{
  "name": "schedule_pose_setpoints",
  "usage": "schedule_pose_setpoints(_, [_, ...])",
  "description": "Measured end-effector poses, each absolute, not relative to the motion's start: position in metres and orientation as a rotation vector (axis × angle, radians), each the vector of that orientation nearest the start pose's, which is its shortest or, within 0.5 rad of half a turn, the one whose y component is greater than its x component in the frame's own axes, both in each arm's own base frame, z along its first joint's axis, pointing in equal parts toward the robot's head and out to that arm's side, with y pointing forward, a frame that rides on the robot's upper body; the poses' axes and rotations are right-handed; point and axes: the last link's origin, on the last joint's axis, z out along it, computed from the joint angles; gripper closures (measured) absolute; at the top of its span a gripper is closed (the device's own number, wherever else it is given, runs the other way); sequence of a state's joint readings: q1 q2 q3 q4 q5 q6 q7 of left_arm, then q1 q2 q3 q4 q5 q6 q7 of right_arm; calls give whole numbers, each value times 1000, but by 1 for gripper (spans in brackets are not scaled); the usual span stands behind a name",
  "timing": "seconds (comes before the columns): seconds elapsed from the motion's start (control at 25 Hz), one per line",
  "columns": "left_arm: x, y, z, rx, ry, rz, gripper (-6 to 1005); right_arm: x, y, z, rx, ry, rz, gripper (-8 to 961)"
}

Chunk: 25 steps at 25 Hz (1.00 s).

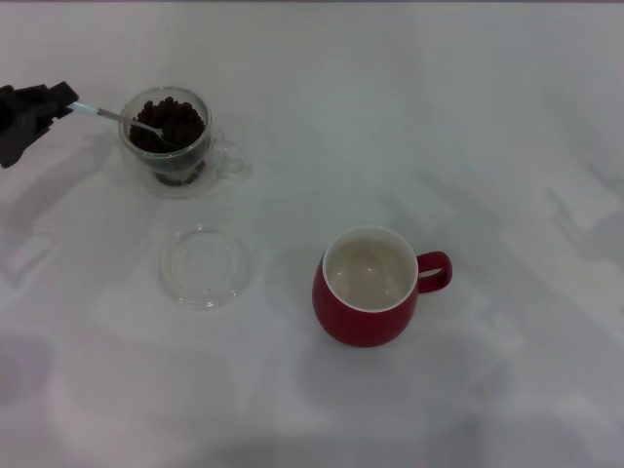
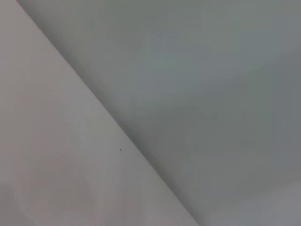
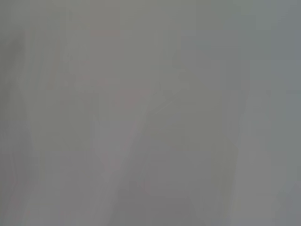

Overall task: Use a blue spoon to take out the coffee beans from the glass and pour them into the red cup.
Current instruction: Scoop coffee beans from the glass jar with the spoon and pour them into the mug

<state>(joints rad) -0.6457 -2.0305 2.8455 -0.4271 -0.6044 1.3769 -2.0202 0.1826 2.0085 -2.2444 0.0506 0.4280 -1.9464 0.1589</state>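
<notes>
In the head view the glass (image 1: 174, 143) stands at the far left, filled with coffee beans (image 1: 174, 122). My left gripper (image 1: 60, 105) is at the left edge, shut on the pale handle of the blue spoon (image 1: 117, 118). The spoon's metal bowl lies in the beans. The red cup (image 1: 369, 288) stands upright near the middle right, handle to the right, its white inside bare. My right gripper is out of view. Both wrist views show only plain pale surface.
A flat round clear glass dish (image 1: 204, 265) lies on the white table (image 1: 468, 127) between the glass and the red cup.
</notes>
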Motion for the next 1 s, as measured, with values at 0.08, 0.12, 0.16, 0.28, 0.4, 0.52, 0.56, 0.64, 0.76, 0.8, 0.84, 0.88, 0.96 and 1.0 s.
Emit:
schedule_pose_setpoints(0.08, [-334, 345, 24, 2215, 2347, 1396, 873, 339, 189, 38, -1732, 37, 920, 305])
schedule_pose_setpoints(0.12, [-335, 344, 25, 2197, 2350, 1417, 873, 339, 189, 38, -1732, 36, 921, 305])
schedule_pose_setpoints(0.16, [-336, 342, 25, 2177, 2355, 1438, 873, 339, 189, 38, -1732, 36, 921, 305])
schedule_pose_setpoints(0.28, [-338, 340, 26, 2133, 2358, 1479, 873, 339, 191, 38, -1731, 35, 921, 305])
schedule_pose_setpoints(0.4, [-339, 337, 28, 2094, 2353, 1516, 873, 338, 193, 39, -1730, 32, 921, 306])
schedule_pose_setpoints(0.52, [-342, 333, 30, 2061, 2353, 1553, 873, 338, 194, 39, -1728, 29, 922, 306])
schedule_pose_setpoints(0.56, [-342, 333, 30, 2061, 2353, 1553, 873, 338, 194, 39, -1728, 28, 923, 306])
schedule_pose_setpoints(0.64, [-343, 329, 33, 2045, 2336, 1593, 873, 337, 195, 40, -1727, 25, 925, 306])
schedule_pose_setpoints(0.76, [-342, 324, 34, 2060, 2296, 1614, 872, 336, 198, 40, -1729, 17, 930, 306])
schedule_pose_setpoints(0.8, [-341, 323, 34, 2071, 2274, 1615, 872, 335, 199, 40, -1730, 14, 933, 306])
schedule_pose_setpoints(0.84, [-339, 323, 34, 2080, 2255, 1616, 872, 334, 200, 39, -1731, 10, 935, 306])
schedule_pose_setpoints(0.88, [-337, 322, 34, 2092, 2235, 1611, 872, 333, 201, 39, -1732, 7, 938, 306])
schedule_pose_setpoints(0.96, [-332, 322, 32, 2115, 2193, 1592, 872, 332, 204, 39, -1736, -1, 944, 306])
schedule_pose_setpoints(1.0, [-330, 322, 30, 2124, 2176, 1580, 872, 331, 205, 39, -1738, -6, 946, 306])
